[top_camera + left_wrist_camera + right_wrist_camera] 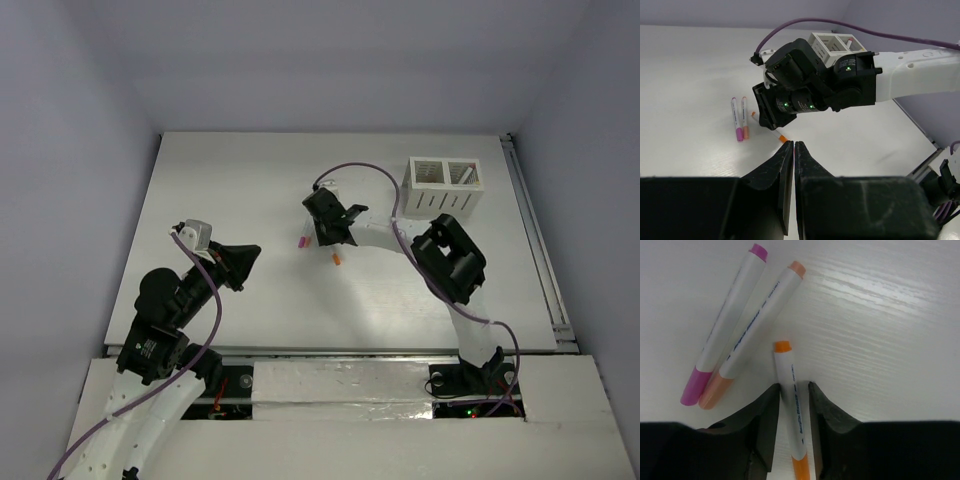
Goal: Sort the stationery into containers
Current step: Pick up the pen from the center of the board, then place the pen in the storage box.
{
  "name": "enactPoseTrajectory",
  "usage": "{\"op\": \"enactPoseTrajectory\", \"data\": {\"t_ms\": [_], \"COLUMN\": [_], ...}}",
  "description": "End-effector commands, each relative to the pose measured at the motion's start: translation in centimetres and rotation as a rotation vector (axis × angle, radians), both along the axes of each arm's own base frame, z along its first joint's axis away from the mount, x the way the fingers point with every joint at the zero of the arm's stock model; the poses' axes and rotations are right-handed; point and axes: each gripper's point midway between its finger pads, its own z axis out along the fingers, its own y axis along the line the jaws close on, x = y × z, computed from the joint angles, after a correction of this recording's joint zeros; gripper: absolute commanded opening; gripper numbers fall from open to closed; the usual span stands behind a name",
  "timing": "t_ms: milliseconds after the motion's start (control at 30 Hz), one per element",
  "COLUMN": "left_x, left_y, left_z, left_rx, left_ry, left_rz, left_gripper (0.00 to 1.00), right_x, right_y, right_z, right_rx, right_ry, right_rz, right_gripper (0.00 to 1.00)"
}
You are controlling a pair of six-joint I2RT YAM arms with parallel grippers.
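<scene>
Right gripper [794, 387] straddles the orange-capped pen [787, 365], which lies flat near the middle of the desk [250, 180].
Its fingers are not yet closed against the pen's sides. The pink-capped pen [727, 325] and the peach-capped pen [757, 322] lie side by side at its 10 o'clock, unsorted. The white holder [443, 203] stands at the desk's 1 o'clock, and something pale shows inside, too small to name. The left gripper [794, 150] hangs fully closed and empty at 9 o'clock. I'd say three pens remain.

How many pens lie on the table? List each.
3: a pink-capped white pen and a peach-capped white pen side by side, an orange-capped white pen between the right fingers. Others may be hidden.
</scene>
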Motion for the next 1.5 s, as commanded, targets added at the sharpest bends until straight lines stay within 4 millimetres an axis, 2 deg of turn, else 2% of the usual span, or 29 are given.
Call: {"op": "enactPoseTrajectory", "data": {"t_ms": [0,67,100,167,200,267,333,367,433,467,533,567,600,633,667,700,733,800,833,867,967,1033,1067,1133,1200,1267,1300,1400,1467], "left_x": [-0.3,-0.3,-0.3,-0.3,-0.3,-0.2,-0.3,-0.2,-0.2,-0.2,-0.2,-0.2,-0.2,-0.2,-0.3,-0.2,-0.2,-0.2,-0.2,-0.1,-0.1,-0.1,0.0,0.0,0.0,0.0,0.1,0.3,0.3], "left_y": [0.0,0.0,0.0,0.0,0.0,0.0,0.0,0.0,0.0,0.0,0.0,0.0,0.0,0.0,-0.1,-0.1,-0.1,-0.1,-0.1,-0.1,-0.1,0.0,0.0,0.0,-0.1,-0.1,-0.1,-0.1,-0.2], "left_z": [2.4,2.5,2.5,2.5,2.5,2.4,2.4,2.4,2.4,2.4,2.4,2.3,2.3,2.3,2.3,2.2,2.3,2.3,2.3,2.2,2.2,2.2,2.1,2.2,2.1,2.1,2.0,1.9,1.8], "left_rx": [-0.024,-0.025,-0.025,-0.024,-0.025,-0.023,-0.024,-0.022,-0.022,-0.023,-0.023,-0.024,-0.023,-0.022,-0.022,-0.022,-0.022,-0.020,-0.021,-0.019,-0.019,-0.017,-0.016,-0.016,-0.015,-0.015,-0.013,-0.009,-0.008], "left_ry": [-0.072,-0.074,-0.073,-0.075,-0.073,-0.070,-0.072,-0.071,-0.071,-0.069,-0.070,-0.068,-0.069,-0.067,-0.067,-0.066,-0.067,-0.067,-0.065,-0.064,-0.063,-0.063,-0.059,-0.061,-0.058,-0.058,-0.052,-0.047,-0.045], "left_rz": [-0.009,-0.009,-0.009,-0.011,-0.009,-0.009,-0.009,-0.009,-0.011,-0.009,-0.009,-0.011,-0.011,-0.011,-0.012,-0.011,-0.012,-0.014,-0.014,-0.014,-0.009,-0.009,-0.008,-0.006,-0.008,-0.008,-0.008,-0.006,-0.008], "left_gripper": [0.03,0.03,0.03,0.03,0.03,0.03,0.03,0.03,0.03,0.02,0.03,0.03,0.03,0.03,0.03,0.03,0.03,0.03,0.03,0.03,0.03,0.03,0.03,0.03,0.03,0.03,0.03,0.03,0.03], "right_x": [0.0,0.0,0.0,-0.1,-0.3,0.3,0.6,1.2,2.0,2.4,3.9,3.9,5.0,5.7,5.8,6.0,7.1,7.7,7.7,8.3,9.4,10.2,10.8,11.4,12.1,12.7,13.0,13.6,14.3], "right_y": [-0.2,-0.3,-0.1,-0.1,-0.1,-0.5,-1.1,-1.5,-2.7,-3.1,-5.2,-6.5,-8.9,-10.3,-12.1,-13.8,-17.1,-20.3,-22.1,-25.0,-31.5,-34.3,-36.0,-37.9,-39.0,-39.6,-40.2,-40.9,-41.2], "right_z": [-1.5,-1.8,-1.9,-1.8,-1.8,-0.7,0.0,2.2,3.8,6.8,9.5,9.7,12.2,13.6,13.5,16.1,17.2,19.6,21.9,23.2,25.8,27.2,26.7,27.9,27.3,28.0,27.4,27.7,26.5], "right_rx": [-0.086,-0.101,-0.099,-0.096,-0.095,-0.078,-0.071,-0.031,0.036,0.094,0.164,0.184,0.229,0.275,0.285,0.335,0.354,0.399,0.408,0.381,0.280,0.238,0.189,0.137,0.050,-0.005,-0.036,-0.109,-0.168], "right_ry": [0.048,0.052,0.058,0.062,0.065,0.038,-0.015,-0.058,-0.103,-0.159,-0.223,-0.230,-0.277,-0.315,-0.320,-0.371,-0.410,-0.486,-0.551,-0.613,-0.738,-0.811,-0.814,-0.873,-0.880,-0.903,-0.896,-0.915,-0.891], "right_rz": [0.059,0.067,0.071,0.076,0.078,0.060,0.033,0.009,-0.038,-0.056,-0.115,-0.149,-0.205,-0.246,-0.282,-0.311,-0.382,-0.441,-0.478,-0.534,-0.684,-0.744,-0.764,-0.816,-0.817,-0.816,-0.827,-0.831,-0.815], "right_gripper": [0.33,0.29,0.21,0.15,0.08,0.01,0.00,0.00,0.00,0.00,0.00,0.00,0.00,0.00,0.00,0.00,0.00,0.00,0.00,0.00,0.00,0.00,0.00,0.00,0.00,0.00,0.00,0.00,0.00]}}
